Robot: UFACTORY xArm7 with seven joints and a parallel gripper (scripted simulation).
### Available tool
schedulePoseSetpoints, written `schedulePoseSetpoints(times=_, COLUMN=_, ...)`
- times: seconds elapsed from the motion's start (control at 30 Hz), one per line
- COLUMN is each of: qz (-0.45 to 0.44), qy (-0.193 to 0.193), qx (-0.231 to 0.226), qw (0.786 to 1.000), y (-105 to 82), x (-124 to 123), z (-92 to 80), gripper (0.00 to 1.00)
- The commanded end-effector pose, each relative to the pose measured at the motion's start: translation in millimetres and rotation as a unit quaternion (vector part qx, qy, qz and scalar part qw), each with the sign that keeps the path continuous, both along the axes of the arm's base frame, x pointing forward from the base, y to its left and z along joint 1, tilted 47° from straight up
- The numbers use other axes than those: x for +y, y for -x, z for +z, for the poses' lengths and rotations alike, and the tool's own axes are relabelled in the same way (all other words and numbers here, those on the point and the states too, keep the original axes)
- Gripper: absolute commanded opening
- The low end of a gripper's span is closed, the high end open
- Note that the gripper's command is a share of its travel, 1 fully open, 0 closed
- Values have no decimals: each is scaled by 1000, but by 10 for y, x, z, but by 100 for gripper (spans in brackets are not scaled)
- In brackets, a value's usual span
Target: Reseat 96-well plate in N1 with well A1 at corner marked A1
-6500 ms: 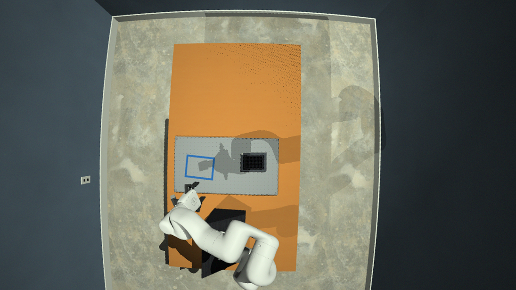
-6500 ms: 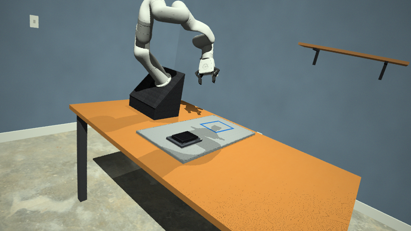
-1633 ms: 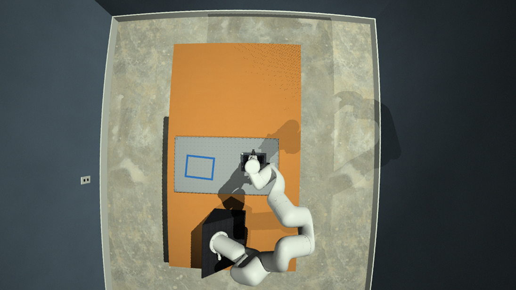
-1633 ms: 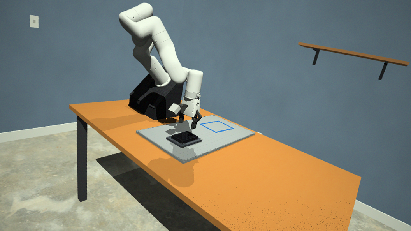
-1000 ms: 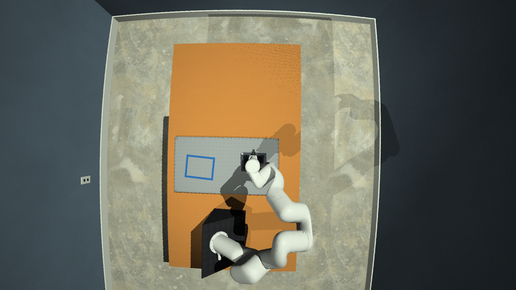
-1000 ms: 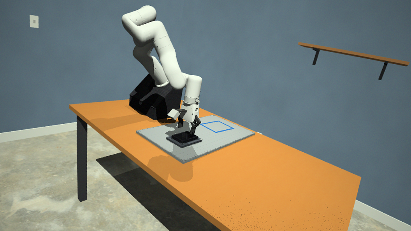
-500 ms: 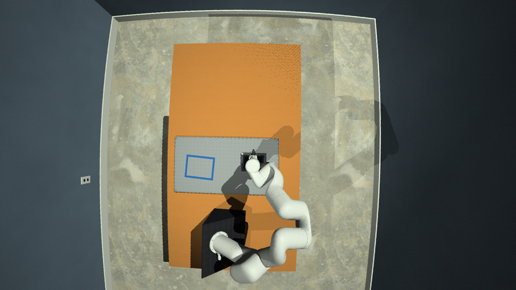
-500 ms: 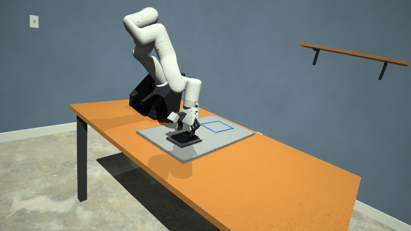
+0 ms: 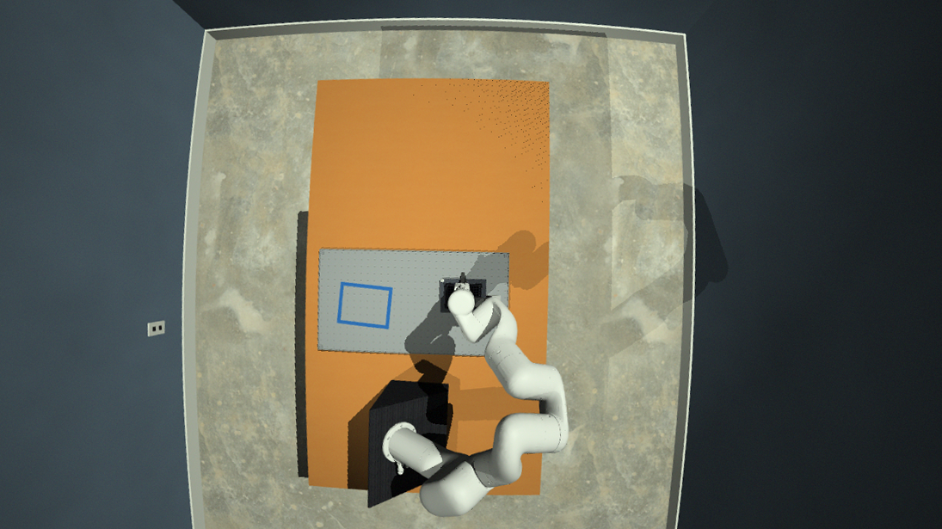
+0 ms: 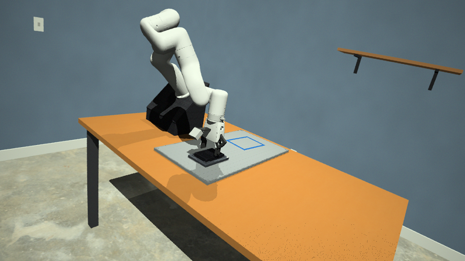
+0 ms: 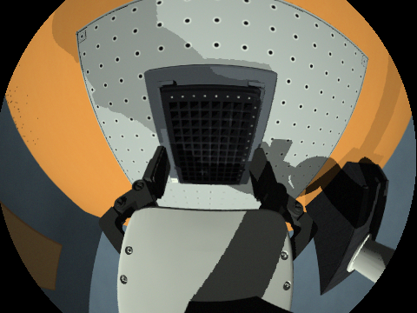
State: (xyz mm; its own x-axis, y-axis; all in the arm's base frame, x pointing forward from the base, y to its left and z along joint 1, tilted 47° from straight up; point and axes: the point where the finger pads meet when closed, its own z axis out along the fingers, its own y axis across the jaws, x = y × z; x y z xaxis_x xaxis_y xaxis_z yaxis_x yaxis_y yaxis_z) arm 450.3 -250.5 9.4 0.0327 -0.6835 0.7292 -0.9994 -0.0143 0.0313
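Observation:
The black 96-well plate [image 11: 208,132] sits in the dark nest N1 [image 10: 211,161] on the grey deck. It also shows in the top view [image 9: 461,291], mostly hidden under my wrist. My gripper [image 11: 209,156] is open and low over the plate, one finger on each side of its near end. In the side view the fingers [image 10: 214,149] reach down to the plate. I cannot tell whether they touch it. I cannot make out the cut corner.
The blue taped outline B1 [image 9: 364,304] lies on the deck's other end, also in the side view [image 10: 245,142]. The deck rests on an orange table [image 10: 297,201]. The black arm base [image 10: 173,110] stands behind the deck.

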Motion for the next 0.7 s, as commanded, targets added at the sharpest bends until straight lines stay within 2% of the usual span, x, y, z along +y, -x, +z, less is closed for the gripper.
schedulePoseSetpoints(times=0.0, qz=2, qy=-1, qx=-1, qw=1000, y=-16, x=-6, z=-15, gripper=100)
schedulePoseSetpoints(times=0.67, qz=2, qy=-1, qx=-1, qw=1000, y=-15, x=-94, z=-97, gripper=100)
